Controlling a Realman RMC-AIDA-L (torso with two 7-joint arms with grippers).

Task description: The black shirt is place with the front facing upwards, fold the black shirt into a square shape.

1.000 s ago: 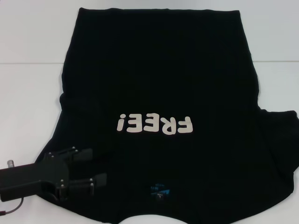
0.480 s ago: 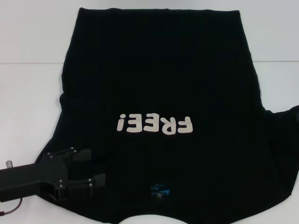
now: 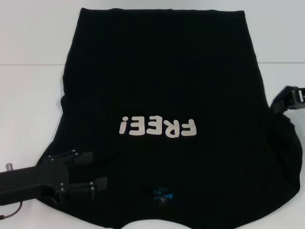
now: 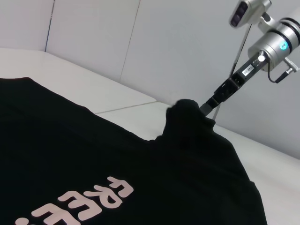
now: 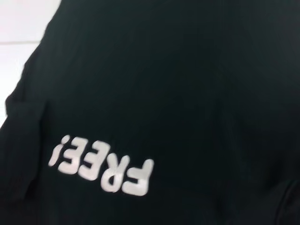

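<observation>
The black shirt [image 3: 167,95] is lying face up on the white table [image 3: 28,95], collar toward the robot and hem at the far edge, so its long axis is running straight away from the body. The right gripper [image 3: 289,98] is pinching the right sleeve and lifting it into a peak, with the shirt's middle lying inward to its left. The left gripper [image 3: 90,172] is hovering with fingers spread wide over the left shoulder.

Left end effector [image 3: 91,171]: lower left of head view, fingers parted, pointing right. Right end effector [image 3: 287,99]: right edge, mid-height, clamped on cloth.
</observation>
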